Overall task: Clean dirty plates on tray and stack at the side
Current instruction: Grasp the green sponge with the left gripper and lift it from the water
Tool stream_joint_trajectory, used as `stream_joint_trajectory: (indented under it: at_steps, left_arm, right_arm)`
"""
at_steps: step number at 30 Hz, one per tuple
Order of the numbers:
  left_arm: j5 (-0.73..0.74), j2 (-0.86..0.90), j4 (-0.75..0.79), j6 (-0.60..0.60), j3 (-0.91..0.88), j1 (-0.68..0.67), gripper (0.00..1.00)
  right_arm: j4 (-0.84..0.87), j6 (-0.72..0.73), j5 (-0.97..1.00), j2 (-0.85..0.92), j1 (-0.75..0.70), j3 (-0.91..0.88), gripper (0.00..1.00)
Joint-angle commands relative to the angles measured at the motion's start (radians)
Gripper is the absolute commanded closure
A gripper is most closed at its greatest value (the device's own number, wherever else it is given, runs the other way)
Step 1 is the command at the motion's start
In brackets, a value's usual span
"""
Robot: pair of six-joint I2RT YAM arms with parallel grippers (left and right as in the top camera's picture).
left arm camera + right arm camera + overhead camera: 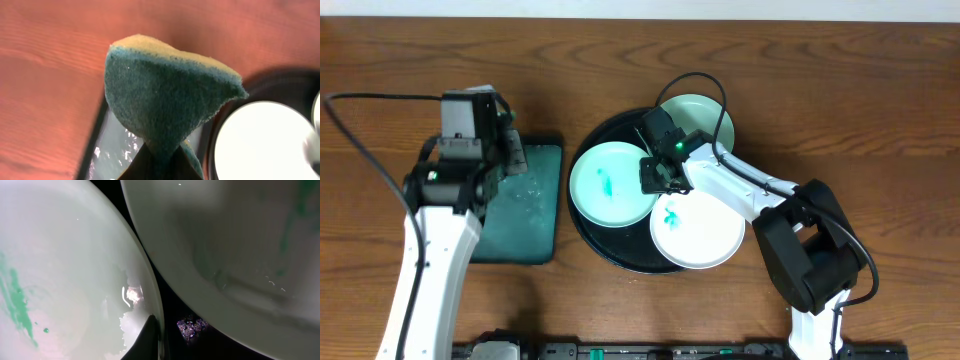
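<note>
**Wooden worktop [820, 60], plate-cleaning lot: sponge lifted, wiping not yet begun**

Item 1. Round black tray [598, 243], sitting mid-worktop and carrying all three plates: a mint-green plate [610, 183] at left showing a teal smear, a white plate [705, 240] in front showing another, and a second mint-green plate [705, 118] behind, partly hidden by the arm.

Item 2. Left tool [160, 167], pinching a green-and-yellow sponge [165, 95] tightly at its lower corner and hanging over the small rectangular tray [525, 220].

Item 3. Right tool [658, 178], fully closed and resting low between the two smeared plates. One finger [147, 340] is lying against a rim; whether it is gripping that rim cannot be told.

Step in hand, as judged: fetching the sponge. The next move is calling for carrying it across to a smeared plate while the right tool is steadying that plate.
</note>
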Motion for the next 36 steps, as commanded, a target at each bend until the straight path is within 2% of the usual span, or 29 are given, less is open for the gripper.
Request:
stream_joint_trajectory:
  at_steps: [1, 19, 28, 33, 36]
  left_arm:
    - [-0.097, -0.049, 0.028, 0.059, 0.013, -0.005, 0.93]
    - [-0.096, -0.053, 0.028, 0.084, 0.013, -0.005, 0.93]
    - [-0.091, 0.034, -0.012, 0.049, 0.012, -0.005, 0.93]
    - [0.014, 0.16, -0.062, -0.02, 0.012, -0.005, 0.93]
    - [0.138, 0.222, -0.079, -0.088, 0.014, 0.004, 0.92]
  right_arm:
    - [-0.019, -0.032, -0.004, 0.013, 0.006, -0.026, 0.99]
    - [-0.011, -0.032, -0.004, 0.013, 0.01, -0.026, 0.99]
    - [-0.011, -0.032, -0.004, 0.013, 0.011, -0.026, 0.99]
    - [-0.011, -0.032, -0.004, 0.013, 0.011, -0.026, 0.99]
    - [-0.011, -0.032, -0.004, 0.013, 0.011, -0.026, 0.99]
